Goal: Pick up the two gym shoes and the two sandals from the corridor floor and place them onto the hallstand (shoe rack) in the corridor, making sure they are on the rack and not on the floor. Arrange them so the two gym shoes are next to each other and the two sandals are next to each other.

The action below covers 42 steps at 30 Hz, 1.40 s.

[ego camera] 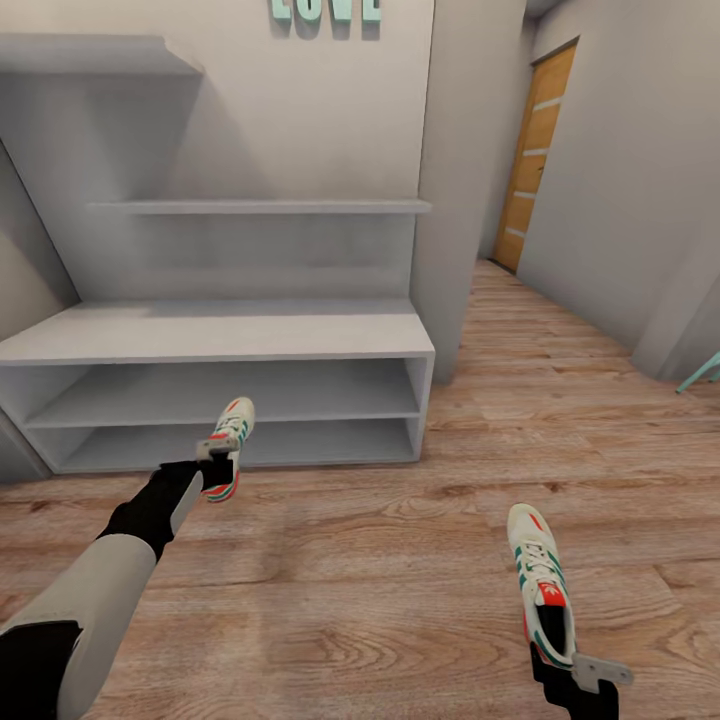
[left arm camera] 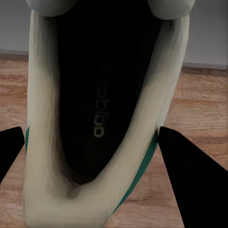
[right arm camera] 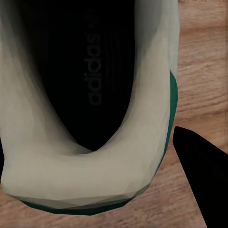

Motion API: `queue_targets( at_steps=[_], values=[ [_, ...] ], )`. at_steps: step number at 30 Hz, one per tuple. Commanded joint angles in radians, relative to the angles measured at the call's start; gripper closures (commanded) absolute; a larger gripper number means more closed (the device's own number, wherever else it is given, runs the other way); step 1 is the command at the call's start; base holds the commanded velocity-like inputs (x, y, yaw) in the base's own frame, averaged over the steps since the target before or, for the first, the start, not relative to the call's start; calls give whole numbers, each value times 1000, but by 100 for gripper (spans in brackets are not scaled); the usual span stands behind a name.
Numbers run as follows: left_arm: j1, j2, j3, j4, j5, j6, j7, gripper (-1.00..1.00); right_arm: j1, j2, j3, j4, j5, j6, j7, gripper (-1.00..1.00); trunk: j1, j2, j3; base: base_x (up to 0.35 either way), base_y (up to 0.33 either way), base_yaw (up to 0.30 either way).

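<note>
White-grey rack, boxy with two open shelves, sits on grainy wood floor. Left gripper is clamped on the heel of one shoe, held just in front of the rack's lower shelf; its dark fingers flank the smooth white collar and black insole. Right gripper grips the other shoe's heel too, well off to the rack's right, out over the floor, green stripes showing.
</note>
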Motion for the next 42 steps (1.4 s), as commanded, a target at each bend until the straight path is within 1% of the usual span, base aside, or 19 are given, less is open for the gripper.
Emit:
queue_targets(
  at_steps=[1,4,9,13,17,24,34,42],
  values=[
    [0,-2,2,-2,8,0,8,100,-1,0,-8,1,8,-3,3,100,0,0,-1,0,0,0],
    [0,-13,2,-2,10,-17,25,100,-1,-1,-8,1,8,-3,3,100,0,0,-1,0,0,0],
    [0,-42,1,-2,10,-46,53,100,-1,-2,-8,1,8,-3,2,100,0,0,-1,0,0,0],
    [1,-50,0,-2,10,-57,75,100,-1,-2,-10,0,7,-4,1,100,0,0,-1,0,0,0],
    [1,-52,0,-3,11,-57,73,100,-1,-2,-12,0,6,-4,-1,100,0,0,-1,0,0,0],
    [0,-52,0,-2,10,-57,75,100,-1,-2,-13,-1,6,-2,-3,100,3,-2,-29,0,0,0],
    [0,-51,-1,-2,10,-58,74,100,-1,-2,-13,-1,5,-3,-3,100,7,-4,-80,0,0,0],
    [2,-51,-1,-2,10,-60,74,100,-1,-2,-13,-1,5,-3,-3,100,7,-4,-90,13,0,19]
  ],
)
